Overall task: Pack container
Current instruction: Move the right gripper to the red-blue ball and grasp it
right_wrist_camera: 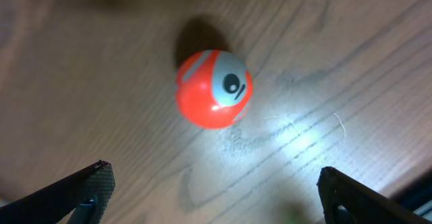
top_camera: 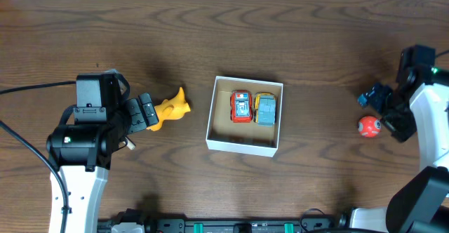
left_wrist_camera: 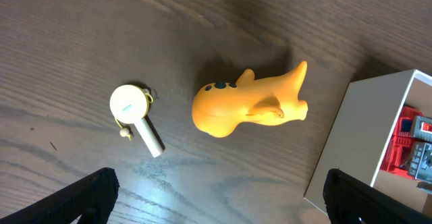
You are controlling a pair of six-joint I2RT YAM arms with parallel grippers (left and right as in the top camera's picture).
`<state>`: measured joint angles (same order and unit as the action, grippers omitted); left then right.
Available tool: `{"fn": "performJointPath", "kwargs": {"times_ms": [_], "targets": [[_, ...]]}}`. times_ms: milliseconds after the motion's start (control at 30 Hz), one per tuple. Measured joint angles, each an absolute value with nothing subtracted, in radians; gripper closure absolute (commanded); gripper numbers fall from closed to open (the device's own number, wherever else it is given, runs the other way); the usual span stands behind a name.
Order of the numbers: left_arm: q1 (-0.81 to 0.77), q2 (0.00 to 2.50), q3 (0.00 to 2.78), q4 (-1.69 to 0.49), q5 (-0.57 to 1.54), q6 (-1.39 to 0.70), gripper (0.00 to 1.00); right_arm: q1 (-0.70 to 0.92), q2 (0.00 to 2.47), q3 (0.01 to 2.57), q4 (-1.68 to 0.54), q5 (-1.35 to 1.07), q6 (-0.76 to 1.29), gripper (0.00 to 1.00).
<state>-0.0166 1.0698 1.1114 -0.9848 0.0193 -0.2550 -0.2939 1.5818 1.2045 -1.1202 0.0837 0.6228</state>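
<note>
**A:** Centre of the worktop (top_camera: 316, 36), there's the container (top_camera: 240, 146). It's a white-walled box with tan card inside, sitting square and flat.

**B:** And it has cargo! A red toy car (top_camera: 240, 107) and a blue-and-yellow toy car (top_camera: 266, 109) are parked side by side along the far wall, touching or very nearly so.

**A:** Over to the left claw (top_camera: 147, 112). Its jaws are spread wide and nothing is between them.

**B:** The wrist view backs that up. A yellow toy animal (left_wrist_camera: 250, 106) lies on its side just ahead of the fingertips (left_wrist_camera: 94, 193). It's near the container's left wall, with a gap between them.

**A:** Beside that toy there's a small white disc on a stubby handle (left_wrist_camera: 131, 113), flat on the wood with a bit of yellow cord on it.

**B:** Now the right claw (top_camera: 382, 110), well off to the right of the container. It's gaping too, and gripping nothing.

**A:** An orange ball (right_wrist_camera: 214, 89) with a white patch and a black mark sits on the wood just beyond those fingertips (right_wrist_camera: 98, 183). The ball is clear of both of them.
</note>
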Motion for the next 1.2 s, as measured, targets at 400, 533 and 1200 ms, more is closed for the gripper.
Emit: {"fn": "performJointPath", "kwargs": {"times_ms": [400,533,1200], "targets": [[-0.017,1.070,1.111,-0.984,0.019,-0.255,0.02,-0.323,1.582,1.000,-0.842,0.077,0.620,0.01],[-0.017,1.070,1.111,-0.984,0.019,-0.255,0.02,-0.324,1.582,0.944,-0.764,0.077,0.619,0.05],[-0.017,1.070,1.111,-0.985,0.019,-0.255,0.02,-0.319,1.581,0.861,-0.635,0.076,0.592,0.99]]}}
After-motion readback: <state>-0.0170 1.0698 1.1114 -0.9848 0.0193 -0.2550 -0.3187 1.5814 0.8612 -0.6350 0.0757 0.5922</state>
